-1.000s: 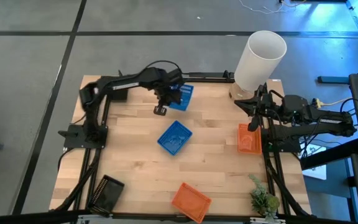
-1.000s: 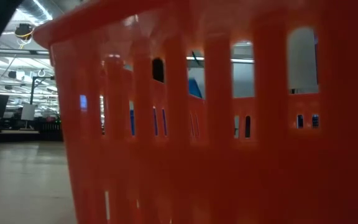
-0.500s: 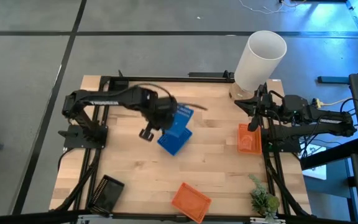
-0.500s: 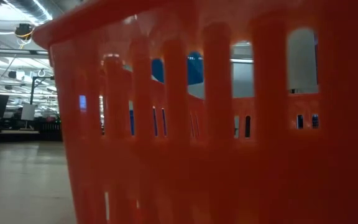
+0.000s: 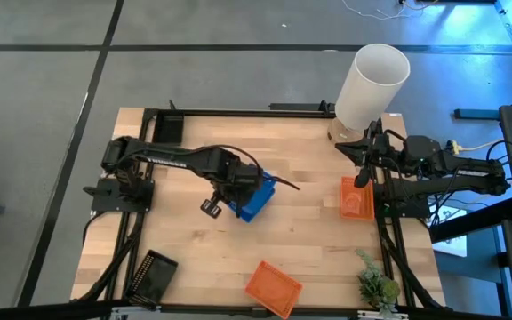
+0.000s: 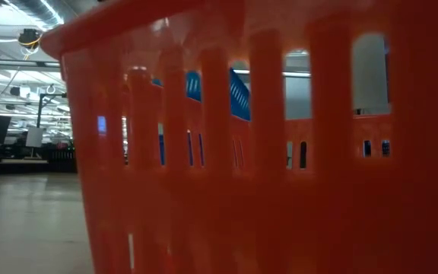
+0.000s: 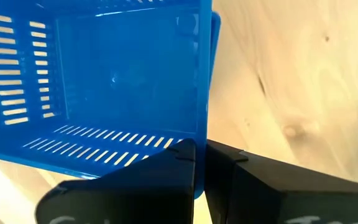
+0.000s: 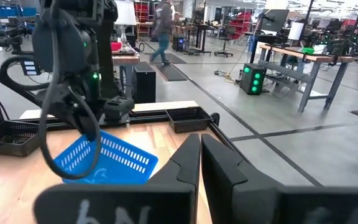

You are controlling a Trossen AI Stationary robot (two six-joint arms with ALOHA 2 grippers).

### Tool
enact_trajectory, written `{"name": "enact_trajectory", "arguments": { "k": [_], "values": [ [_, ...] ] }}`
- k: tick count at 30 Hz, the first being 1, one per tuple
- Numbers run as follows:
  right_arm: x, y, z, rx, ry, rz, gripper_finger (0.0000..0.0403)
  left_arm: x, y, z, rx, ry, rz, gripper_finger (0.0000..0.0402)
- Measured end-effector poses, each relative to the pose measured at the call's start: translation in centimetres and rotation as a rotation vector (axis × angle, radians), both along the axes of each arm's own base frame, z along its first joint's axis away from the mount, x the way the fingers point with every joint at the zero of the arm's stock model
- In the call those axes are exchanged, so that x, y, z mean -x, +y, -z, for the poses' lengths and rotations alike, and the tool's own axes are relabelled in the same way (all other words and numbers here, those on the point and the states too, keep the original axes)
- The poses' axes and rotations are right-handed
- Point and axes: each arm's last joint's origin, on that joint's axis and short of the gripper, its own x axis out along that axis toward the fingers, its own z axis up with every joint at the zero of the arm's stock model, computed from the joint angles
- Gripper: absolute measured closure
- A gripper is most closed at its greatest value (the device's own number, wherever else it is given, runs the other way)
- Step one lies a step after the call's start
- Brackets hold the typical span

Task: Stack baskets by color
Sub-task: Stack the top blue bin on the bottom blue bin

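Observation:
My left gripper is over the table's middle, pointing down and shut on a blue basket, which shows tilted in the right wrist view. That basket hangs over a second blue basket that it mostly hides; whether they touch, I cannot tell. One orange basket lies at the right edge, another near the front edge and fills the low view. A black basket lies front left. My right gripper waits shut and level at the right edge, holding nothing. My left gripper holds the blue basket by the rim of one side wall, close to a corner. One finger is inside the basket and the other outside. The fingers come from above, pointing down. The basket hangs tilted below them.
A tall white cylinder stands at the far right corner, behind the right arm. A small green plant sits at the front right corner. A black frame runs along the table's far edge. Bare wood lies left of centre.
My left gripper has carried the blue basket from near the far edge toward the near edge, to the table's middle, and has rolled a little. It stays shut. The basket stays lifted and now covers the second blue basket, which has not moved.

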Motion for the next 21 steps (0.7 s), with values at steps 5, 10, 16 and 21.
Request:
{"name": "enact_trajectory", "arguments": {
  "k": [5, 10, 16, 21],
  "values": [
    [0.0, 0.0, 0.0, 0.0, 0.0, 0.0, 0.0386, 0.0, 0.5, 1.3, 0.002, 0.003, 0.005, 0.0401],
    [0.0, 0.0, 0.0, 0.004, 0.001, 0.0, 0.0386, -0.1, 1.1, 2.7, 0.022, 0.011, 0.036, 0.0401],
    [0.0, 0.0, 0.0, 0.004, 0.001, 0.0, 0.0386, -0.4, 1.6, 3.6, 0.019, -0.024, 0.034, 0.0401],
    [0.0, 0.0, 0.0, 0.007, 0.002, 0.0, 0.0386, -0.6, 2.2, 4.4, 0.023, -0.041, -0.01, 0.0394]
  ]
}}
